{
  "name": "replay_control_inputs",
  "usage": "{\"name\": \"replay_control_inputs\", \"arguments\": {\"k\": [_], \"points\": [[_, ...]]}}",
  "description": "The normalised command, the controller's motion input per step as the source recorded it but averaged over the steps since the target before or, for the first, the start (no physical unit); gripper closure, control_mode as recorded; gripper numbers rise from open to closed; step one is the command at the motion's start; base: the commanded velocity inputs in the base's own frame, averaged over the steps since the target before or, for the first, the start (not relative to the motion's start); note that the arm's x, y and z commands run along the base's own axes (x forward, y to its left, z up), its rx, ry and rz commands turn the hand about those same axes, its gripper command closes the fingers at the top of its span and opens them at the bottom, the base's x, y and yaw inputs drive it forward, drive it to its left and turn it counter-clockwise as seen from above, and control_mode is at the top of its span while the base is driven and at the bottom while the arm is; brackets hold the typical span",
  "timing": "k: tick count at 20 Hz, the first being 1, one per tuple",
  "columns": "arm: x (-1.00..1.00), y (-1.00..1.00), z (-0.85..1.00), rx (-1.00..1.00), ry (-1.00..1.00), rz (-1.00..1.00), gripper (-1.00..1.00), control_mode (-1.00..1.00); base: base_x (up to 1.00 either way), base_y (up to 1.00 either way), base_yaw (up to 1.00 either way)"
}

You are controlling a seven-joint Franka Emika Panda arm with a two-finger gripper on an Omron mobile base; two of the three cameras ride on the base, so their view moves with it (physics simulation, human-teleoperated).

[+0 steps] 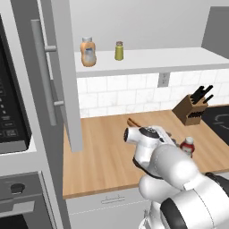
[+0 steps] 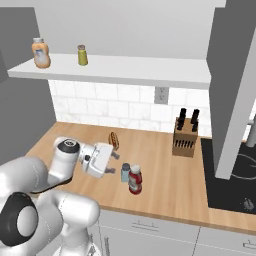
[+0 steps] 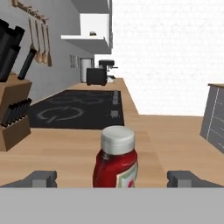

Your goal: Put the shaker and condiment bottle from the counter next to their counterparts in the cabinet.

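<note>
Your gripper [image 2: 116, 159] hovers spread wide, gripping nothing, just beside the shaker [image 2: 125, 172] and condiment bottle [image 2: 135, 180]; both stand on the counter [image 2: 160, 170] left of the knife block [image 2: 185, 140]. Neither is shelved in the cabinet [image 2: 150, 74] yet.

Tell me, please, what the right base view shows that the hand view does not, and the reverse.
The right base view adds the cabinet shelf with the orange bottle and the green shaker, and the blue-grey shaker beside the red bottle.

The hand view adds hanging utensils on the wall and a dark appliance at the far end of the counter.

Both share the red bottle, the knife block, the stove and the counter.
</note>
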Motion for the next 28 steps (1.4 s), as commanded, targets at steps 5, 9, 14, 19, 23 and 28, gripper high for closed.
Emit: {"name": "replay_control_inputs", "arguments": {"k": [5, 9, 14, 19, 23, 28], "points": [[0.0, -0.13, -0.21, 0.0, 0.0, 0.07, -1.0, -1.0, 0.0, 0.0, 0.0], [0.0, -0.14, -0.19, 0.0, 0.0, 0.06, -1.0, -1.0, 0.0, 0.0, 0.0], [-0.02, -0.05, -0.18, 0.0, 0.0, 0.01, -1.0, -1.0, 0.0, 0.0, 0.0], [-0.03, 0.0, -0.28, 0.0, 0.0, 0.0, -1.0, -1.0, 0.0, 0.0, 0.0], [0.0, -0.06, -0.21, 0.0, 0.0, 0.0, -1.0, -1.0, 0.0, 0.0, 0.0], [0.0, -0.21, -0.08, 0.0, 0.0, 0.0, -1.0, -1.0, 0.0, 0.0, 0.0]]}}
